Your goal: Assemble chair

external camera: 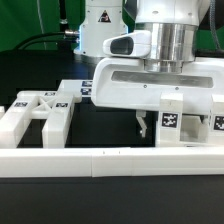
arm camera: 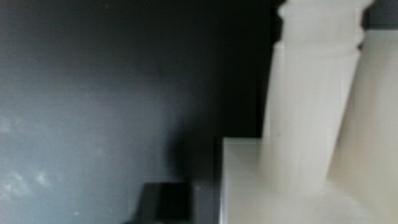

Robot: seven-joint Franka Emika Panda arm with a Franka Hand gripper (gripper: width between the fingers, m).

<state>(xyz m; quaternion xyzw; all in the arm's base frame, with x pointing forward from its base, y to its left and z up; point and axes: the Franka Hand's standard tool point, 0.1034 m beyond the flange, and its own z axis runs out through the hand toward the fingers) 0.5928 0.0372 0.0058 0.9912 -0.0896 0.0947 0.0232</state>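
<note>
My gripper (external camera: pixel 152 126) hangs low over the chair parts, just behind the long white wall. One pale grey finger (external camera: pixel 140 122) shows beside a short white post (external camera: pixel 170 106) that carries a square tag. The other finger is hidden behind that post. In the wrist view the post (arm camera: pixel 313 90) stands upright on a white slab (arm camera: pixel 302 195), very close and blurred. A single dark finger (arm camera: pixel 164 200) shows apart from the slab's edge. The X-braced frame (external camera: pixel 45 108) lies on the table at the exterior view's left. More tagged white chair pieces (external camera: pixel 212 124) lie at the right.
The long low white border wall (external camera: pixel 100 162) runs across the front. A tagged white piece (external camera: pixel 82 90) lies behind the frame. The robot's white base (external camera: pixel 100 25) stands at the back. The table top is black (arm camera: pixel 89 100).
</note>
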